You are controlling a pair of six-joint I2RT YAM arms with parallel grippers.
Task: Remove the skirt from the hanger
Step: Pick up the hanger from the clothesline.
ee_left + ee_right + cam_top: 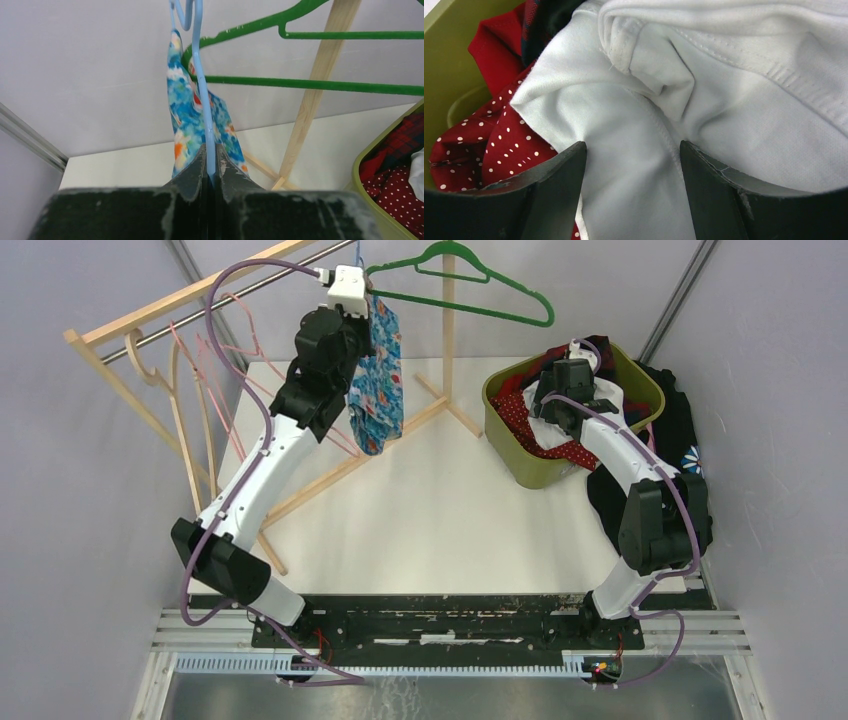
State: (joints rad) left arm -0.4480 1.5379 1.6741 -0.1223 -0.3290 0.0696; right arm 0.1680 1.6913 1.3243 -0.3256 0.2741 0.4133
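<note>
A blue floral skirt (pixel 378 380) hangs from a thin light-blue hanger (pixel 200 75) at the back of the table, on the clothes rail. My left gripper (pixel 211 147) is raised to it and shut on the hanger's blue wire, with the skirt (pixel 182 115) draped just beyond the fingertips. From above, the left gripper (pixel 348 290) sits at the top of the skirt. My right gripper (pixel 633 145) is open, low in the olive basket (pixel 520 465), its fingers spread over a white garment (pixel 724 100) and holding nothing.
An empty green hanger (pixel 470 285) hangs right of the skirt. The wooden rack (pixel 447 340) carries pink wire hangers (pixel 210 370) and a wooden hanger (pixel 150 370) on the left. Red polka-dot cloth (pixel 499 145) lies in the basket; dark clothes (pixel 680 430) lie beside it.
</note>
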